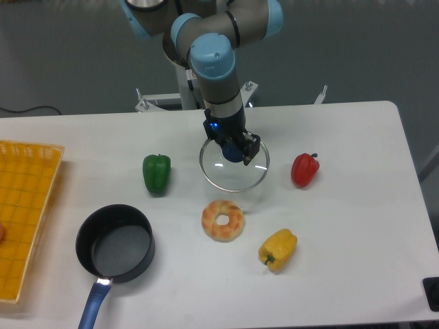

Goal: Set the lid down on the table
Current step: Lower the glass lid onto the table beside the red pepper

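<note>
Clear glass lid (pixel 234 169) held flat by its dark-blue knob, pincer (pixel 234 151) pinching that knob from above. Hangs over bare white counter (pixel 357 205) between green pepper (pixel 156 173) and red pepper (pixel 304 170), doughnut (pixel 223 221) just in front. Cannot tell whether the rim touches the surface. Best lowered straight down, kept level so the rim lands all at once, then fingers spread only once settled, clear of the doughnut. Black pot (pixel 115 244) sits well apart, front left.

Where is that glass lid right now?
The lid hangs from the gripper over the table's middle, between the green pepper and red pepper, behind the doughnut.
</note>
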Robot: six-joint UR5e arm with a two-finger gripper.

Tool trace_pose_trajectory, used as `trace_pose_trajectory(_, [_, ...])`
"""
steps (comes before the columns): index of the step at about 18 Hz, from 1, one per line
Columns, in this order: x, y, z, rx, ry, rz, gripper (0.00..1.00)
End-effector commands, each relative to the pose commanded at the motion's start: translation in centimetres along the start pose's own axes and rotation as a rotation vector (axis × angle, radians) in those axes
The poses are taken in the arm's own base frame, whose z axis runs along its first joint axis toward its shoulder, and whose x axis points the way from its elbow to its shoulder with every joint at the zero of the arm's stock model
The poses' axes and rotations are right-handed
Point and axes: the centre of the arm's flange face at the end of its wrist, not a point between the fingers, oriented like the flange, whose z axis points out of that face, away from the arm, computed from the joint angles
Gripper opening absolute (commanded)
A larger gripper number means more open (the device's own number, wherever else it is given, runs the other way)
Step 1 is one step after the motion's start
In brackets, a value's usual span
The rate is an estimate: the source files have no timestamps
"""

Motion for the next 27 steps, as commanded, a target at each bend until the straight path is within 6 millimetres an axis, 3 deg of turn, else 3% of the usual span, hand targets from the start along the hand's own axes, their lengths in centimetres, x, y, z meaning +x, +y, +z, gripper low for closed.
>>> trace_pose_trajectory(9, [-0.5, 1.5, 1.3, 0.008, -0.015, 0.027, 0.6])
trace_pose_trajectory(15, [1.0, 2.7, 2.5, 0.014, -0.007, 0.038, 0.6])
trace_pose_trajectory(27, [1.4, 2.9, 3.7, 0.016, -0.002, 0.052, 0.6])
